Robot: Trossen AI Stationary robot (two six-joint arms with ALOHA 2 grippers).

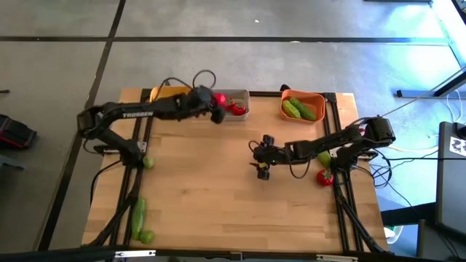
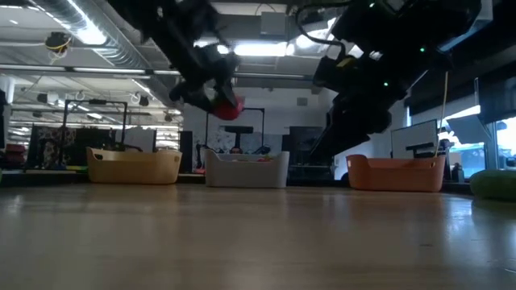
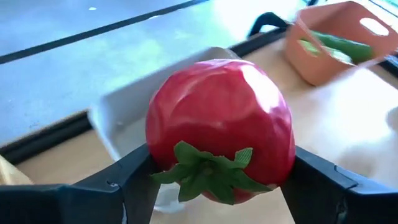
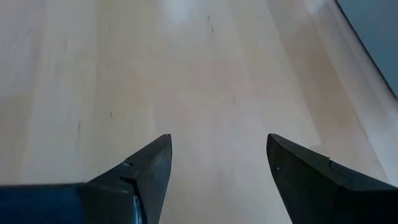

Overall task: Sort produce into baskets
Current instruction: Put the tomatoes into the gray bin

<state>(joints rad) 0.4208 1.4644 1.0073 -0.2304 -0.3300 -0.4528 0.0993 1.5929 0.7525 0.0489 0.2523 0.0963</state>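
**Tomato held above the grey basket**

We see the left gripper clamped on a red tomato, raised over the near edge of the light grey basket, which already contains another tomato. The right gripper hovers over bare table, its fingers parted and empty. The orange basket holds cucumbers.

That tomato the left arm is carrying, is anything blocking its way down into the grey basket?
Nothing visible does. The left end effector holds the tomato at the grey basket, which is open-topped and already holds another tomato. The right end effector hangs open over bare table, well clear.
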